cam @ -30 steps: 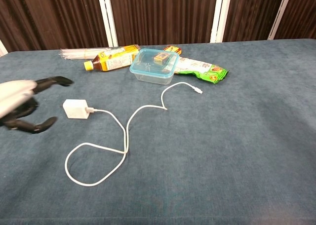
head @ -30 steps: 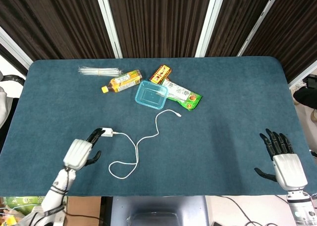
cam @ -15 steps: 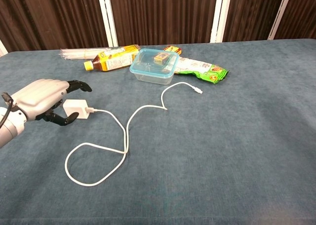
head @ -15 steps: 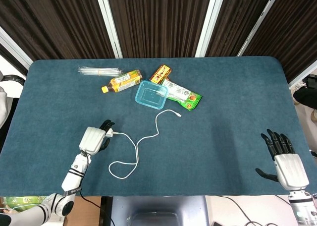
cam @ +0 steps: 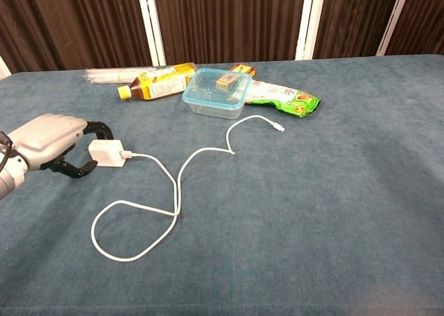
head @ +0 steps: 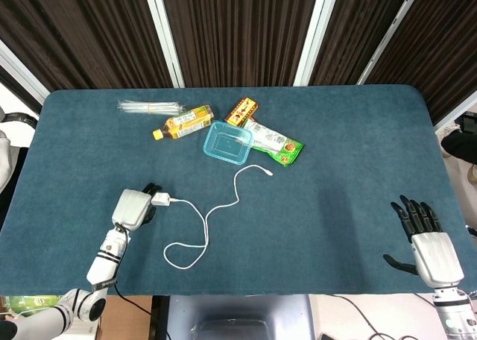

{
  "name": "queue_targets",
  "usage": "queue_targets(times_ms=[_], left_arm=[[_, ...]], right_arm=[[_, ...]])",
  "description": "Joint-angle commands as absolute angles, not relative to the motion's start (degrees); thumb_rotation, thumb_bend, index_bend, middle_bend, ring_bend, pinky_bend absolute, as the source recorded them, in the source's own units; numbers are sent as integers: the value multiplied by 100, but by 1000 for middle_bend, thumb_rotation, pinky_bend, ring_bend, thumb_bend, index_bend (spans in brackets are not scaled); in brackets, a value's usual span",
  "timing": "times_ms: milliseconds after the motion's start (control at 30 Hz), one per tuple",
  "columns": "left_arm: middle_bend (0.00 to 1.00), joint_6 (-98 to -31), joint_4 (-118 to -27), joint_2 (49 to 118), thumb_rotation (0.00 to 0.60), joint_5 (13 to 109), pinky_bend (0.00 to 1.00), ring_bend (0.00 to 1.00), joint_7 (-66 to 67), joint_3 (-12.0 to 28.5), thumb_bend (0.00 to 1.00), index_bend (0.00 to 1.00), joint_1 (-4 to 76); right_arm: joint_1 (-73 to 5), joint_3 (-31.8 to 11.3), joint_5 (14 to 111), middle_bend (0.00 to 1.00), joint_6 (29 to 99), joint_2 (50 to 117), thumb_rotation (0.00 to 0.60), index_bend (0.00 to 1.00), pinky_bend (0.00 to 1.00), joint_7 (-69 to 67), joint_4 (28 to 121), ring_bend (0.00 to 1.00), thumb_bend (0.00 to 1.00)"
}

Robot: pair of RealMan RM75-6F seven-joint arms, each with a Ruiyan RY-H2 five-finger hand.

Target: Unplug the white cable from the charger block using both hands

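The white charger block (cam: 105, 153) lies on the blue table at the left, also visible as the charger block (head: 160, 199) in the head view. My left hand (cam: 47, 144) has its fingers (cam: 99, 129) curled over the block's left end, with the thumb under it, gripping it. The white cable (cam: 177, 184) is plugged into the block's right side, loops toward the front and ends free near the clear box. My right hand (head: 426, 239) hovers far off at the table's front right corner, fingers spread, holding nothing.
At the back middle stand a clear blue-rimmed box (cam: 217, 91), a tea bottle (cam: 158, 81) lying on its side, a green snack packet (cam: 284, 95), a small orange box (head: 241, 110) and a clear plastic sleeve (head: 147, 106).
My left hand came in from the left to the charger block and curled its fingers around the block's left end. The block, the cable and the right hand stayed put.
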State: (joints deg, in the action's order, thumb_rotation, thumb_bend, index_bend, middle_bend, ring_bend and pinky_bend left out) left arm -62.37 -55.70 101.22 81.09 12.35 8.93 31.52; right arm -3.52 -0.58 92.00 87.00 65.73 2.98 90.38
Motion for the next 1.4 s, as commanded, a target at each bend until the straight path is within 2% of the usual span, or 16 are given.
queue_targets(times_ms=[33, 300, 400, 500, 767, 867, 1000, 1100, 1200, 1400], left_arm=[[332, -6225, -5511, 10136, 600, 8142, 1000, 965, 1096, 826, 446, 339, 3175], [329, -6269, -5492, 10213, 600, 8126, 1000, 966, 929, 817, 446, 340, 3245], [351, -6290, -5459, 10250, 600, 8132, 1000, 965, 874, 810, 448, 378, 3272], [441, -6289, -5356, 10288, 600, 8183, 1000, 965, 744, 771, 449, 492, 3312], [687, -6431, -5247, 10429, 600, 8259, 1000, 978, 150, 755, 456, 708, 3342], [728, -6468, -5589, 10284, 600, 8291, 1000, 980, -38, 698, 473, 742, 3290], [753, -6366, -6534, 9821, 600, 8176, 1000, 980, 101, 641, 501, 750, 3190], [759, -6242, -7361, 9405, 600, 7977, 1000, 981, 557, 624, 535, 752, 3129], [765, -6142, -8158, 9002, 600, 7720, 1000, 981, 1108, 656, 568, 756, 3109], [773, -6353, -9168, 8673, 600, 7424, 1000, 981, 2228, 737, 586, 757, 3099]], right_arm=[[-347, -64, 9188, 0, 8705, 6573, 600, 0, 0, 301, 9041, 0, 154], [-330, -65, 9158, 0, 8696, 6559, 600, 0, 0, 362, 9087, 0, 154], [-325, -54, 9168, 0, 8693, 6554, 600, 0, 0, 383, 9098, 0, 154], [-321, -44, 9187, 0, 8695, 6554, 600, 0, 0, 401, 9109, 0, 154], [-351, -3, 9261, 0, 8633, 6578, 600, 0, 0, 471, 9112, 0, 154], [-427, 33, 9480, 0, 8634, 6667, 600, 0, 0, 332, 9016, 0, 154], [-707, 76, 9906, 0, 8510, 6873, 600, 2, 0, -149, 8972, 0, 154], [-1097, -45, 10032, 3, 8132, 7015, 600, 73, 0, -197, 9140, 0, 155], [-1493, -358, 9660, 11, 7591, 7255, 600, 167, 0, -76, 9525, 0, 156], [-2224, -1012, 9055, 64, 6990, 8272, 600, 353, 0, 513, 9754, 0, 197]])
